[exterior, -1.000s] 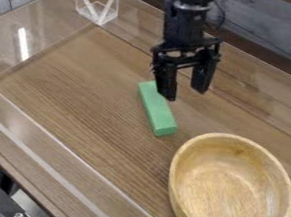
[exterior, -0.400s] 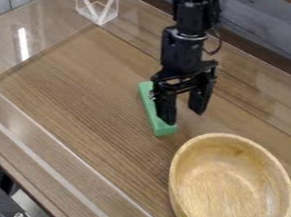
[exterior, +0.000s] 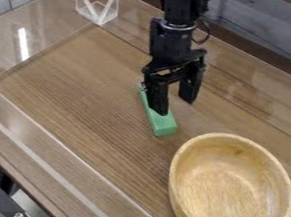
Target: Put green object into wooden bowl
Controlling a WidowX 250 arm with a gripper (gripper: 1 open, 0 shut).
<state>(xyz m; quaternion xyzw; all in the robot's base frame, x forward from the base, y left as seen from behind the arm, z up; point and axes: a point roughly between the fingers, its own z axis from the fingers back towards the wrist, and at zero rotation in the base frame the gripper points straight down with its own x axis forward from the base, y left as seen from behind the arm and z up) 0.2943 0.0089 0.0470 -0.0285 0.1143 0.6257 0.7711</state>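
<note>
Green object lies flat on the bench, up-left of the empty wooden bowl. My end effector hangs over its far end, jaws spread, nothing held. To grip well: straddle the narrow width, seat low, then close.

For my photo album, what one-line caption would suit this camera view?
Open gripper poised over a green block on a wooden table, an empty wooden bowl waiting nearby.
</note>
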